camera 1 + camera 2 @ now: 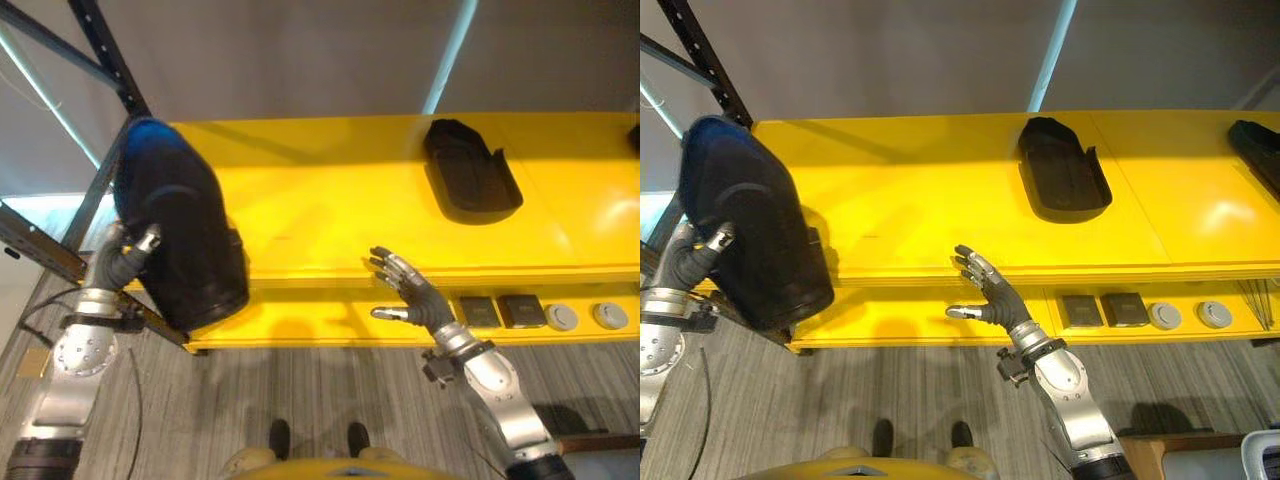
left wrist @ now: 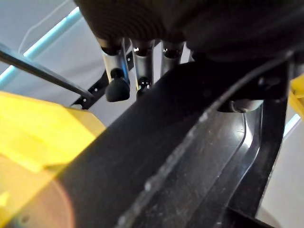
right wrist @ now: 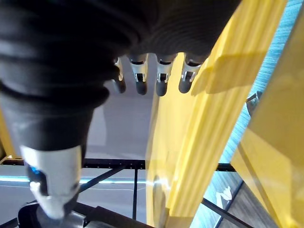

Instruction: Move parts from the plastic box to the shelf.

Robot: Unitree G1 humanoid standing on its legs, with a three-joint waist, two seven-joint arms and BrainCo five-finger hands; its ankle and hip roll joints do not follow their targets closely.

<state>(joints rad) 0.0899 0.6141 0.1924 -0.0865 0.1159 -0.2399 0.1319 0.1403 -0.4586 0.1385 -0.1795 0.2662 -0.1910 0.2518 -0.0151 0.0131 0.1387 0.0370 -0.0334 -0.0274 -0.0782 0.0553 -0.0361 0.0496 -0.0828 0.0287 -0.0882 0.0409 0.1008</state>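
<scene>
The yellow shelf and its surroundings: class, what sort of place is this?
Probably a workshop or factory storeroom. A yellow shelf on a dark metal rack frame holds a black moulded part, and the left hand lifts another large black part toward it.

Large black part (image 1: 180,235) tilted over yellow shelf's (image 1: 330,215) left end.

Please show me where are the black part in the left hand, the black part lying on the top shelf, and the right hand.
held black part (image 1: 185,235), left eye view, its broad face
resting black part (image 1: 1062,172), right eye view, its middle
right hand (image 1: 998,298), right eye view, palm
</scene>
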